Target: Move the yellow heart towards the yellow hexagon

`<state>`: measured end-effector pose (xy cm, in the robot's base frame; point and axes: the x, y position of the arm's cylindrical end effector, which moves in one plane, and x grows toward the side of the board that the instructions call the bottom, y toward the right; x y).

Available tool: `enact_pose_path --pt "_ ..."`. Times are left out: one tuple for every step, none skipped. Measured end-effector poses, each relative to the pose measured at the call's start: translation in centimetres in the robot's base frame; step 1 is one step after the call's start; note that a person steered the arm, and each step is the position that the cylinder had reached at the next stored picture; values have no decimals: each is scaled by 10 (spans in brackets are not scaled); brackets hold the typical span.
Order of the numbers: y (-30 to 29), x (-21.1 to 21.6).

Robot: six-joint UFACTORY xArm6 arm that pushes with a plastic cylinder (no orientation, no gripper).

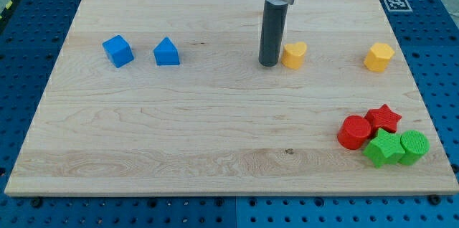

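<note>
On your pale wooden board [215, 135], at the view's left, a blue cube [117, 50] sits beside a blue house-shaped block [166, 52], the two apart. At centre, your rod stands upright; it carries no jaws, so there is nothing to spread or pinch. My tip [270, 63] rests just to the left of the yellow heart [293, 54], touching or nearly so. The yellow hexagon [379, 57] lies well apart to the right, on the same row. At lower right, a red cylinder [353, 132], red star [384, 118], green star-like block [383, 148] and green cylinder [414, 145] cluster together.
</note>
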<state>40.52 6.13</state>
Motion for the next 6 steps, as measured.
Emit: enact_pose_path --pt "5 0" --pt "19 -1" --pt "39 -1" --pt "60 -1" --pt "68 -1" --pt "28 -11"
